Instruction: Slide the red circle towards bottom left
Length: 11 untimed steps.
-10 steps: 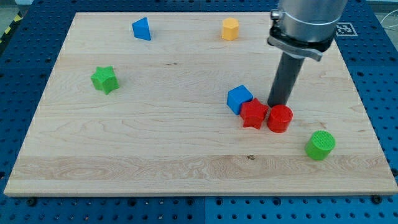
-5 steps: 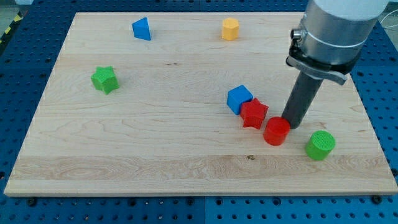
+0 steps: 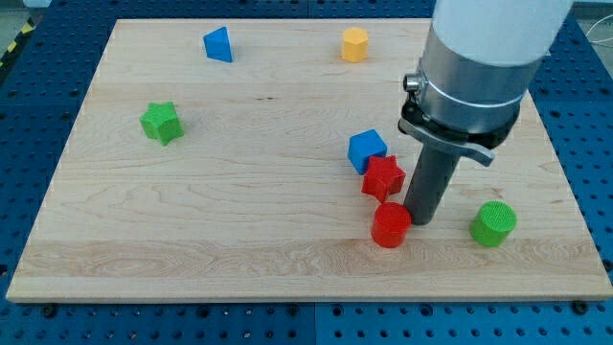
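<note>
The red circle (image 3: 390, 225) lies on the wooden board (image 3: 239, 230), right of the middle and toward the view's bottom. My tip (image 3: 417, 219) touches its right side, just up and right of it. A red star (image 3: 383, 177) sits directly above the circle, close to it. A blue cube (image 3: 368, 151) touches the star's upper left.
A green cylinder (image 3: 493, 223) stands to the right of my tip. A green star (image 3: 161, 123) is at the left. A blue triangle (image 3: 218, 44) and a yellow hexagon (image 3: 354, 44) are near the top edge.
My tip swung round the circle's right side and moved down and left, pushing the red circle down and left. The red star and blue cube shifted slightly left.
</note>
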Each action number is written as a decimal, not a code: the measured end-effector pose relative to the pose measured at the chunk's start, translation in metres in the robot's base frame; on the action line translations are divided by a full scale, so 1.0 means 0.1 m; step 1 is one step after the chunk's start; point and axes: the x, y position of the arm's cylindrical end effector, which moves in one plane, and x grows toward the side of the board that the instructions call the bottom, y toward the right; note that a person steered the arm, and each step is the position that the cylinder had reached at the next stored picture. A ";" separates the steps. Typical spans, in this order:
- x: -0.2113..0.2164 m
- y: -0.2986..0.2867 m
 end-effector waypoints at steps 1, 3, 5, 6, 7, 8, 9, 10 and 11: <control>0.16 -0.34; 0.30 -0.78; 0.66 -1.09; 0.63 -1.18; 0.56 -1.20; 0.38 -1.20; 0.21 -1.20; 0.11 -1.16; -0.03 -1.26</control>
